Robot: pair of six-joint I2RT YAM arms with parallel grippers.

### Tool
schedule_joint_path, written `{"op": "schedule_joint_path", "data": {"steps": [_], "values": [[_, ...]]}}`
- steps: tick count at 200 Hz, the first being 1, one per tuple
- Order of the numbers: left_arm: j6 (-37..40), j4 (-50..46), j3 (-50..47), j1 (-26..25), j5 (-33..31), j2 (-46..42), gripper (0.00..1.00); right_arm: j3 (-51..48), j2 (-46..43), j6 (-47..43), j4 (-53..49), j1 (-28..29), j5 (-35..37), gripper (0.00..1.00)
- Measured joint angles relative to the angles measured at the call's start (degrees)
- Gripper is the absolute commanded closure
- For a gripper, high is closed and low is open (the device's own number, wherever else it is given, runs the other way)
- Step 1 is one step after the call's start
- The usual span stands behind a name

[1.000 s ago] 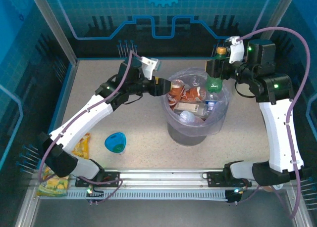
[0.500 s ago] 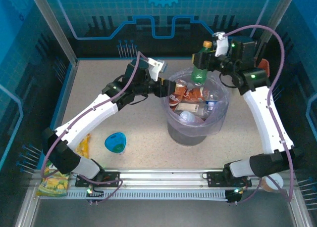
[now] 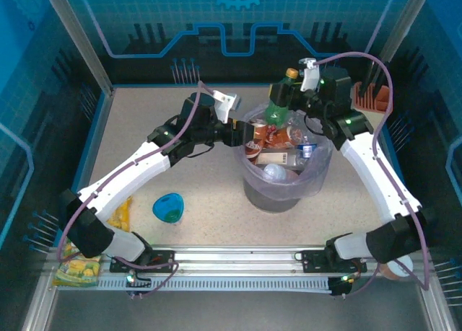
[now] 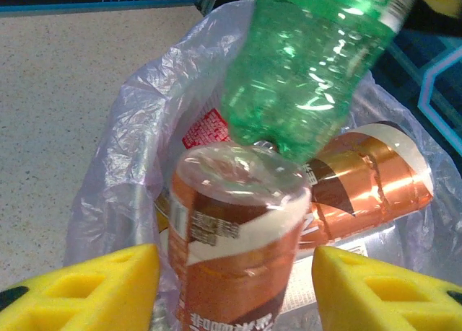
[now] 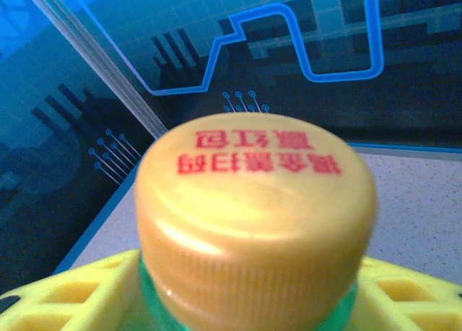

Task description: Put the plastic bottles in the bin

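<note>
The bin (image 3: 317,178), a grey bucket lined with a lilac bag (image 4: 137,129), holds several plastic bottles. My right gripper (image 3: 290,90) (image 5: 249,291) is shut on the neck of a green bottle (image 3: 277,112) (image 4: 310,64) with a yellow cap (image 5: 253,201). That bottle hangs base down over the bin's far rim. My left gripper (image 3: 239,133) (image 4: 234,288) is at the bin's left rim. A brown-labelled bottle (image 3: 253,140) (image 4: 231,259) stands between its yellow fingers (image 4: 79,291) with a narrow gap on each side. The green bottle's base touches the brown one's base.
A copper-labelled bottle (image 4: 364,179) and clear ones (image 3: 274,172) lie in the bin. A small blue bowl (image 3: 168,207) and yellow snack packets (image 3: 119,214) (image 3: 76,270) sit at the front left. An orange-topped knife block (image 3: 372,96) stands at the back right.
My right arm has swung left and brought the green bottle from the back right down over the bin. My left gripper has edged slightly closer to the bin's rim.
</note>
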Motion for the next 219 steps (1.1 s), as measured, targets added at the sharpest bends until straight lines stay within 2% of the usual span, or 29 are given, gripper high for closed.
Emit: {"op": "schedule_joint_path", "data": {"steps": [23,40,77,110,146,187,219], "values": [[-1.27,0.15,0.00,0.31,-0.22,0.02,0.40,-2.97,-3.91,1.55,0.55,0.39,1.73,0.69],[-1.90,0.26,0.02,0.61,-0.22,0.26,0.40,-5.22,-6.36,3.56,1.40,0.66,3.78,0.63],[-3.32,1.70,0.17,1.18,-0.44,1.92,0.40,-8.63,-10.36,8.31,3.28,0.31,5.95,0.66],[-4.26,1.57,0.17,1.36,-0.50,3.54,0.40,-4.74,-9.81,7.96,-0.66,0.33,3.52,0.69],[-5.11,1.46,0.15,2.16,-0.63,3.58,0.40,5.81,-9.38,0.20,-11.74,0.33,0.46,0.70],[-6.36,1.46,0.11,3.93,-0.63,3.58,0.39,21.09,-4.98,-13.35,-32.76,1.14,-3.72,0.73],[-6.82,1.51,0.11,4.39,-0.57,3.58,0.39,23.28,-0.50,-19.98,-45.11,3.78,-5.44,0.74]]}}
